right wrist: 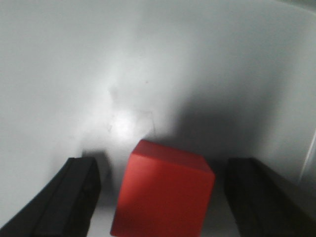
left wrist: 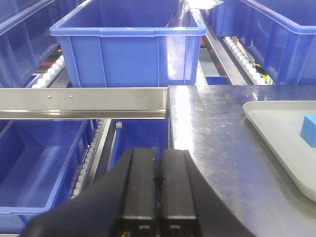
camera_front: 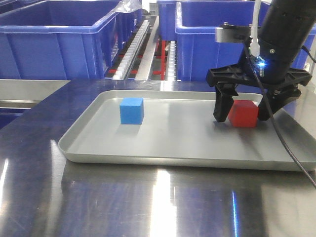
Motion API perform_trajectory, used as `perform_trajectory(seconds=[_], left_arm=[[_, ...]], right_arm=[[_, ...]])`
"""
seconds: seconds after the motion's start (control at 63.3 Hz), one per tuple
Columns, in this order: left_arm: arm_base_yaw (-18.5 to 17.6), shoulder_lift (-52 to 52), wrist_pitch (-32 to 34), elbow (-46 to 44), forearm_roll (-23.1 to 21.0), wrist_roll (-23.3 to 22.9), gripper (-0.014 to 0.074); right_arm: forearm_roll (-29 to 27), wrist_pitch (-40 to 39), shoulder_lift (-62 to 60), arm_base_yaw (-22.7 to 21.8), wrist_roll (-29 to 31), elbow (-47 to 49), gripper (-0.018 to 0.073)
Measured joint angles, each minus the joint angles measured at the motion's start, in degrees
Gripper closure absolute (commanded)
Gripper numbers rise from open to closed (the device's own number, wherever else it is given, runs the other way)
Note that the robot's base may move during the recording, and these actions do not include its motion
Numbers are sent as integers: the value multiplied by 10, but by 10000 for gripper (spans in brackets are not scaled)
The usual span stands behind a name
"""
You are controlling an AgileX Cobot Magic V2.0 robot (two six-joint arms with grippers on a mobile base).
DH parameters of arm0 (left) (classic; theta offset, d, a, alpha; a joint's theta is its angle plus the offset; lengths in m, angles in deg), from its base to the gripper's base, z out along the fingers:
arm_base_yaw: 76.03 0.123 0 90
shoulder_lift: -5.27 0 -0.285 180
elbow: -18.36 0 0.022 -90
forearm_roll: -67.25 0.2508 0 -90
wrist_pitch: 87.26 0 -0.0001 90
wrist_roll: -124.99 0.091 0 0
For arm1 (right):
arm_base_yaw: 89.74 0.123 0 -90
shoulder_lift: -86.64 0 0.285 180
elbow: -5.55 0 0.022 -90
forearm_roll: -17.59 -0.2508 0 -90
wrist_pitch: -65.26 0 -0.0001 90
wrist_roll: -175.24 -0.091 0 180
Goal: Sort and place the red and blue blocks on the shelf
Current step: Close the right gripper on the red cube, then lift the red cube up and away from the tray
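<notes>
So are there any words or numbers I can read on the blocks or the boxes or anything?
No, there are none to read anywhere.
The red block and the blue block are plain.
The tray and the blue bins carry no labels.
The steel rail shows only two small screws, no letters.

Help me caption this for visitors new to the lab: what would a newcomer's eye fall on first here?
First comes the bright red matte cube on the right of the shallow grey metal tray. The open black right gripper straddles it, with a gap on each side. Next come the sky-blue cube, alone on the tray's left, and the large dark-blue plastic bins behind.
</notes>
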Motion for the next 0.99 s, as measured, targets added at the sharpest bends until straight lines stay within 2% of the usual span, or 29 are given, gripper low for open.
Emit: perform_trajectory(seconds=[0.111,0.332,0.489,0.726,0.995], left_arm=[[0,0,0,0,0,0,472],[0,0,0,0,0,0,472],[0,0,0,0,0,0,472],[0,0,0,0,0,0,472],[0,0,0,0,0,0,472]], right_arm=[[0,0,0,0,0,0,35],[0,0,0,0,0,0,351],[0,0,-1,0,0,0,509],[1,-2,-40,0,0,0,510],[5,-40,-133,0,0,0,510]])
